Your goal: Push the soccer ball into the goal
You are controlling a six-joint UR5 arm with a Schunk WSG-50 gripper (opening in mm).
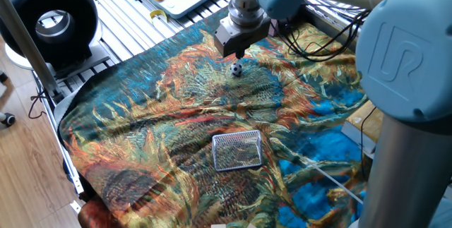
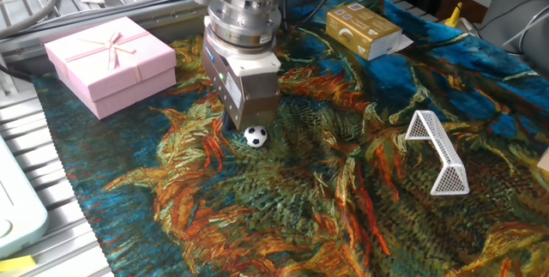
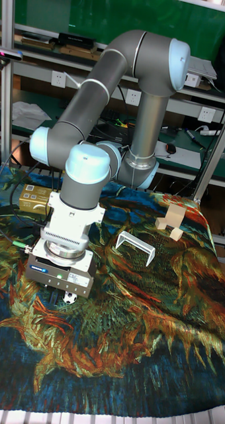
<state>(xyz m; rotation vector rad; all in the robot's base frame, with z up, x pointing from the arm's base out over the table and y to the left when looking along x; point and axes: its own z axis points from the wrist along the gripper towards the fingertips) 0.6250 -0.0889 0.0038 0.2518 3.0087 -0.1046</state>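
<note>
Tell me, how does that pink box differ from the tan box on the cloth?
The pink gift box is larger, square and tied with a ribbon bow; the tan cardboard box is smaller, oblong and carries printed labels. The pink one sits left of the gripper, the tan one right. Both lie closed on the patterned cloth.

One fixed view looks down steeply from high beside the robot's grey base column, taking in most of the patterned cloth (image 1: 176, 129) on the bench, with the gripper (image 1: 235, 50) at 12 o'clock. The other fixed view sits low and close on the opposite side, the gripper (image 2: 249, 123) at 11 o'clock and the goal (image 2: 437, 153) at 3 o'clock. The tall fixed view faces the arm head-on from the cloth's near edge; all three share the soccer ball (image 3: 70, 299) and the cloth around it.
</note>
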